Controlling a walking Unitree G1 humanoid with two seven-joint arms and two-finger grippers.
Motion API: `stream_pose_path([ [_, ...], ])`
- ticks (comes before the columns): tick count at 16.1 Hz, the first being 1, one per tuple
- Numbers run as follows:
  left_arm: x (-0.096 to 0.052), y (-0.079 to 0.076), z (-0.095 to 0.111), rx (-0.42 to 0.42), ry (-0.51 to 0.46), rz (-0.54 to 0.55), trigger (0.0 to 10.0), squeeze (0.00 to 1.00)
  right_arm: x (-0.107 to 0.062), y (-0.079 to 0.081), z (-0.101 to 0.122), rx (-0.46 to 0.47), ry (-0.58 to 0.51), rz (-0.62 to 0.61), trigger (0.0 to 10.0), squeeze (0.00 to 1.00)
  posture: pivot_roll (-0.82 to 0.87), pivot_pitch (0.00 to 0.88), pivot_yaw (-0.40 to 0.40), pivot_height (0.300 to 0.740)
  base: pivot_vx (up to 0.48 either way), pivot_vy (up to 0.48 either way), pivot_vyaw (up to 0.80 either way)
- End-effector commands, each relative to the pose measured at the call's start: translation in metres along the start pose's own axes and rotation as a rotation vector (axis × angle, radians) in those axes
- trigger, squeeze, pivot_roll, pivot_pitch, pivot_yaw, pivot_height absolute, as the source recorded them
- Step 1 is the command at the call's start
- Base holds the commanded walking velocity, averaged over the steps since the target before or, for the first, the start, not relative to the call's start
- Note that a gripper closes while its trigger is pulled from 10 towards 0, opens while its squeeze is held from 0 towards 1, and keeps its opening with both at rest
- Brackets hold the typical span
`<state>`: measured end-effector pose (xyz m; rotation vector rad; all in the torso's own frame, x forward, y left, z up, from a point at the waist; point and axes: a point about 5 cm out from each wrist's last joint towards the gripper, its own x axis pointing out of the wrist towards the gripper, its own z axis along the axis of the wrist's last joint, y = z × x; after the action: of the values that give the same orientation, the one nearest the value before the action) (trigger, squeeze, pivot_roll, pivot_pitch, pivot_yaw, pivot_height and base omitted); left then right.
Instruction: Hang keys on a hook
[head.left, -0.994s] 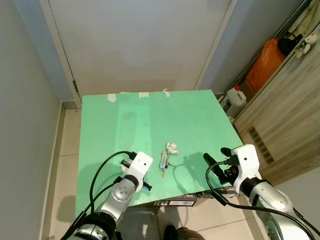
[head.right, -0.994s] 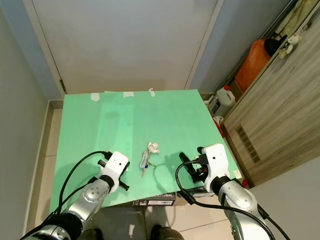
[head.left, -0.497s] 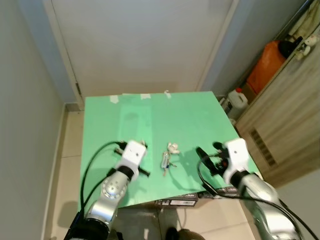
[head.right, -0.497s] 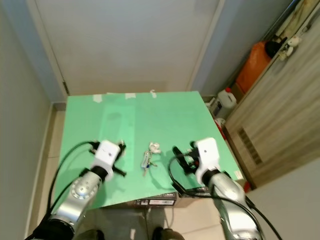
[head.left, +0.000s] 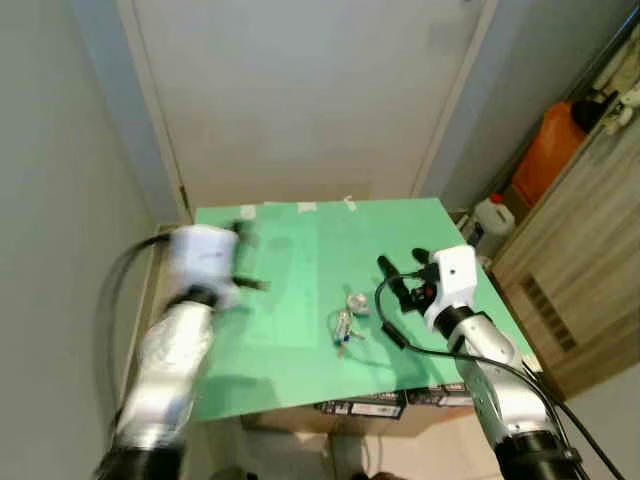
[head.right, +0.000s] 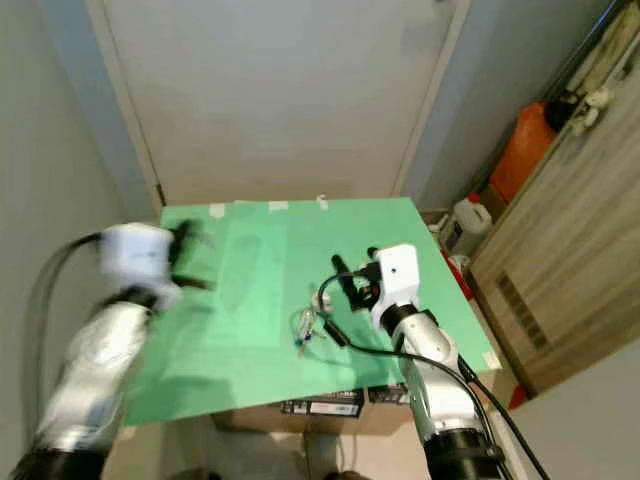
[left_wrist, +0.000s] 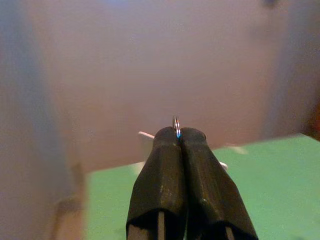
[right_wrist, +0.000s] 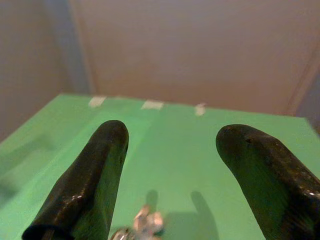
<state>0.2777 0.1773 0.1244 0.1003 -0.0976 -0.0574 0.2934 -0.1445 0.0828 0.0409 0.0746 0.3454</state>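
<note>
On the desk, centre of the frame: keys (head.left: 345, 325), a small metallic bunch with a pale rounded fob at its upper end, lying flat on the green top.
Desk (head.left: 300, 300): smooth matte green sheet, squarish, with strips of pale tape (head.left: 305, 207) along its far edge; dark boxes show under the near edge.
Right gripper (head.left: 399, 285): two long black rounded fingers (right_wrist: 82, 185) spread well apart, nothing between them; it sits just right of the keys and slightly above them in the frame, and in the right wrist view the bunch lies low between the fingers.
Right arm: silver, bent, reaching in from the lower right, white wrist block and black cable behind the gripper.
Left gripper (left_wrist: 178, 137): fingers pressed together, with a thin metal sliver at the tips; what it is cannot be told.
Left arm: blurred, raised at the left of the frame, well apart from the keys.
Upper frame: plain pale door (head.left: 310, 90).
Right edge: wooden cabinet (head.left: 570, 260), orange container (head.left: 548, 150), white jug (head.left: 490, 214).
</note>
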Motion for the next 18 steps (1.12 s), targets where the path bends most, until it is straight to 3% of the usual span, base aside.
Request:
stream_pose_path([
  [1,-0.010,0.016,0.008,-0.020,-0.012,0.111,0.0,0.00,0.001,-0.013,0.008,0.044,-0.053,-0.072,10.0,0.00,0.05,0.000,-0.031,0.740,0.000,0.000,0.00],
  [4,-0.029,0.003,0.004,0.078,-0.048,0.051,0.0,0.00,-0.003,-0.020,0.015,0.105,-0.154,-0.160,10.0,0.00,0.05,0.000,-0.020,0.740,0.000,0.000,0.00],
  [9,-0.014,0.007,0.010,0.045,-0.060,0.092,0.0,0.00,0.001,-0.020,0.010,0.116,-0.172,-0.188,10.0,0.00,0.04,0.000,0.000,0.740,0.000,0.000,0.00],
  [13,-0.007,-0.002,-0.007,-0.078,0.062,0.024,0.0,0.00,0.007,-0.013,0.005,0.110,-0.139,-0.147,10.0,0.00,0.05,0.000,-0.001,0.740,0.000,0.000,0.00],
  [16,-0.007,-0.012,-0.004,-0.058,0.043,-0.027,0.0,0.00,0.007,-0.009,0.001,0.112,-0.131,-0.129,10.0,0.00,0.05,0.000,-0.003,0.740,0.000,0.000,0.00],
  [18,-0.005,-0.009,-0.004,-0.046,0.046,-0.011,0.0,0.00,0.008,-0.008,-0.001,0.112,-0.123,-0.122,10.0,0.00,0.05,0.000,-0.003,0.740,0.000,0.000,0.00],
])
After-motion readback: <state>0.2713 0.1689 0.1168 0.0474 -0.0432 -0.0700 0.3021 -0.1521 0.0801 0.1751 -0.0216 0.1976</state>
